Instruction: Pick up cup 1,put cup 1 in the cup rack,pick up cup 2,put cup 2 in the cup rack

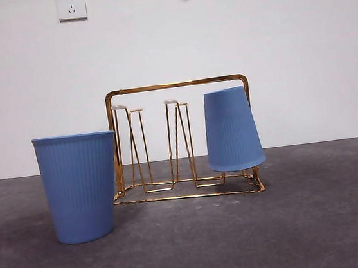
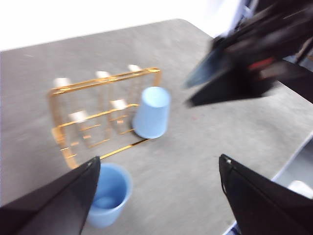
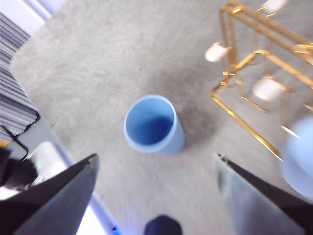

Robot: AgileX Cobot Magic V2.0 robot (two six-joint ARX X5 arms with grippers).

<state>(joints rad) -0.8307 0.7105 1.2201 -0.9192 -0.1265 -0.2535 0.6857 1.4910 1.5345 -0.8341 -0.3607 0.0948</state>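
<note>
upright cup (image 1: 79, 187) beside cup rack (image 1: 177, 86) | inverted cup (image 1: 231, 130) on rack | both grippers spread wide, empty

Each end effector (image 2: 159, 196) has two black, wedge-shaped, matte jaws.

A grey, matte-textured table (image 1: 318, 221) carried two things directly on its surface: a gold-coloured wire cup rack (image 1: 181, 140) with an arched rectangular handle frame and upright prongs, and a ribbed blue plastic cup (image 1: 79, 186) that stood upright, mouth up, just beside the rack's end and nearer the front camera. A second ribbed blue cup (image 1: 231, 130) sat upside down and slightly tilted on a prong at the rack's other end, clear of the tabletop
</note>
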